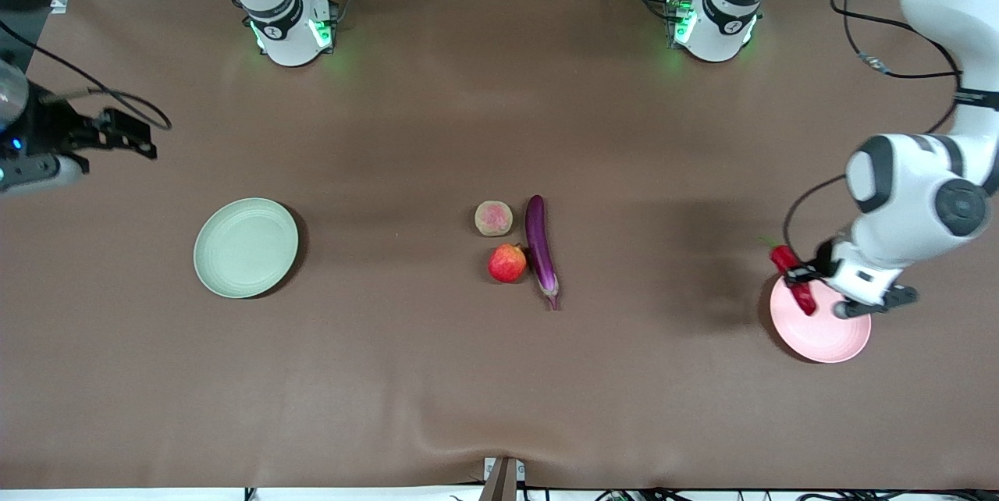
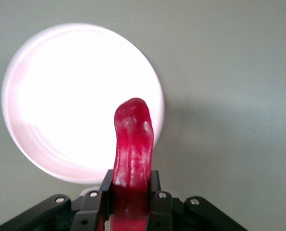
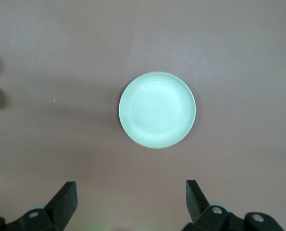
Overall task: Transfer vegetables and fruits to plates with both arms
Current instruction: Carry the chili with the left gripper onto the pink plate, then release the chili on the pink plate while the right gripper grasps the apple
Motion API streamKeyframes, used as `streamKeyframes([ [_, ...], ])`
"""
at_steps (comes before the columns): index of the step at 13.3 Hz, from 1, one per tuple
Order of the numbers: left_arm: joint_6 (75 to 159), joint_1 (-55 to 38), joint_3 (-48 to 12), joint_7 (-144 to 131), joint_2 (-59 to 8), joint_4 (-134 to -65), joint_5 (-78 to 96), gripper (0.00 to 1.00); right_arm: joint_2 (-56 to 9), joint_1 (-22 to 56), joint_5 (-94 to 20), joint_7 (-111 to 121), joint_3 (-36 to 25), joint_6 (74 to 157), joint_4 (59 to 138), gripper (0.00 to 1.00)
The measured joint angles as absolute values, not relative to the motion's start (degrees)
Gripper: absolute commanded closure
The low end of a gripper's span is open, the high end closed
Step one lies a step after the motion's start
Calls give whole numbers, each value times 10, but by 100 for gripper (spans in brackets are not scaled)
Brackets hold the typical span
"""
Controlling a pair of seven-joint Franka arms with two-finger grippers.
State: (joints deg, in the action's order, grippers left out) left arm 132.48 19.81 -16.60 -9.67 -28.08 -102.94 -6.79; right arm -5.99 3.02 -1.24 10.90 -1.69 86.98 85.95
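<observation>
— One item is on its way: the left gripper [image 1: 798, 276] has its fingers [image 2: 105, 192] pinching the chili pepper [image 2: 132, 144], at the front view's lower right, above the pink plate [image 1: 827, 337].

— Next?

— Lower, release. The right gripper [image 3: 130, 202] is moving, fingers spread, above the green plate [image 1: 245, 247]. Apple [image 1: 507, 263], tan-green fruit [image 1: 493, 218] and eggplant [image 1: 541, 247] lie mid-desk [image 1: 499, 392]. No writing shows.

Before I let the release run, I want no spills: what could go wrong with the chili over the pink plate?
The left gripper holds the chili pepper above the pink plate's rim, not its middle, so a release here might let it roll off onto the table. The right gripper is moving, open, high above the green plate, so it poses no evident clash.
</observation>
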Motion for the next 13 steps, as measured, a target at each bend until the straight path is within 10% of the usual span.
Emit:
streamKeyframes([
  [13, 1326, 243, -149, 57, -397, -911, -109, 100, -271, 215, -130, -335, -10, 1086, 756, 0],
])
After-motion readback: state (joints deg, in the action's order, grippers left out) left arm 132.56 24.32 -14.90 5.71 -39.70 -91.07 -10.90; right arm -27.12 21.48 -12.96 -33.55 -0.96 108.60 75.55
